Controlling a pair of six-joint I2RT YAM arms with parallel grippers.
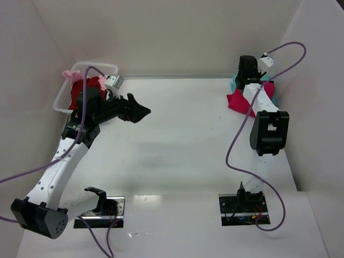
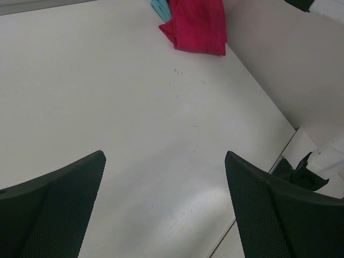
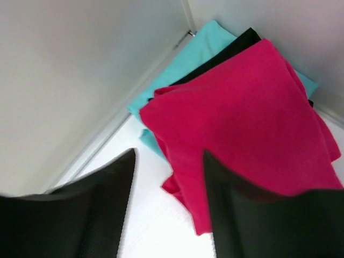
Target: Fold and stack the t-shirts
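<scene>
A stack of folded t-shirts lies in the back right corner. The crimson-pink one (image 3: 247,107) is on top, over a black one (image 3: 226,54) and a teal one (image 3: 183,64). My right gripper (image 3: 167,156) hovers over the stack's near corner with its jaws apart. The crimson shirt's edge shows in the gap, and nothing is pinched. From above, the right gripper (image 1: 246,75) hangs over the crimson shirt (image 1: 236,101). My left gripper (image 1: 141,112) is wide open and empty above bare table (image 2: 164,161). The crimson shirt (image 2: 198,24) lies far ahead of it.
A white lattice basket (image 1: 99,65) stands at the back left, behind the left arm. It holds a dark red shirt (image 1: 92,81) and a pale pink one (image 1: 70,74). White walls close in the table at the back and on both sides.
</scene>
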